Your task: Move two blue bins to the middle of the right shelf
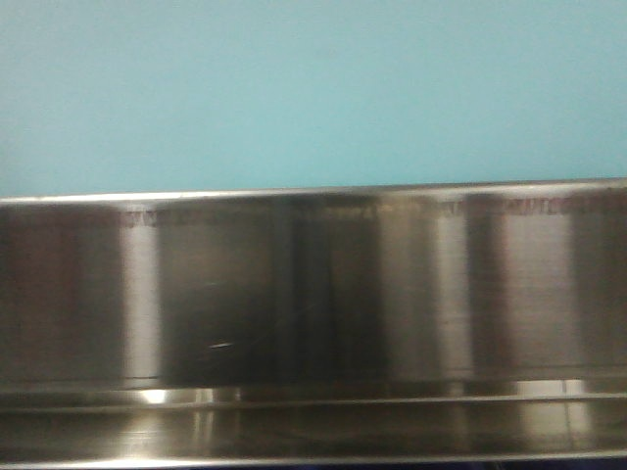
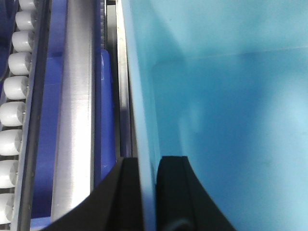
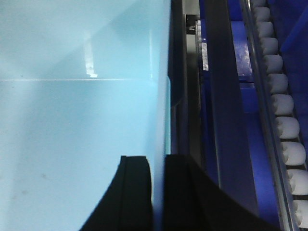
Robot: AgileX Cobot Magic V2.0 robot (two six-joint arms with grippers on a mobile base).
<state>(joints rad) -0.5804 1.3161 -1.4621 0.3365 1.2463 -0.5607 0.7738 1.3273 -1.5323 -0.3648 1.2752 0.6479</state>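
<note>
Far left: row of white rollers (image 2: 14,86), rounded and matte. Beside it brushed steel bar (image 2: 77,106) running alongside bin, close against its left wall. Left gripper (image 2: 149,163) clenched on that thin wall, one black finger each side. Light blue bin (image 2: 231,134) between both arms, smooth glossy plastic, rounded inner corners, interior facing wrist cameras. Front view: its broad side spans full width above streaked steel ledge (image 1: 313,294). Right gripper (image 3: 158,161) clamped over right wall. Beyond: dark rail (image 3: 226,96), then second roller row (image 3: 284,130).
</note>
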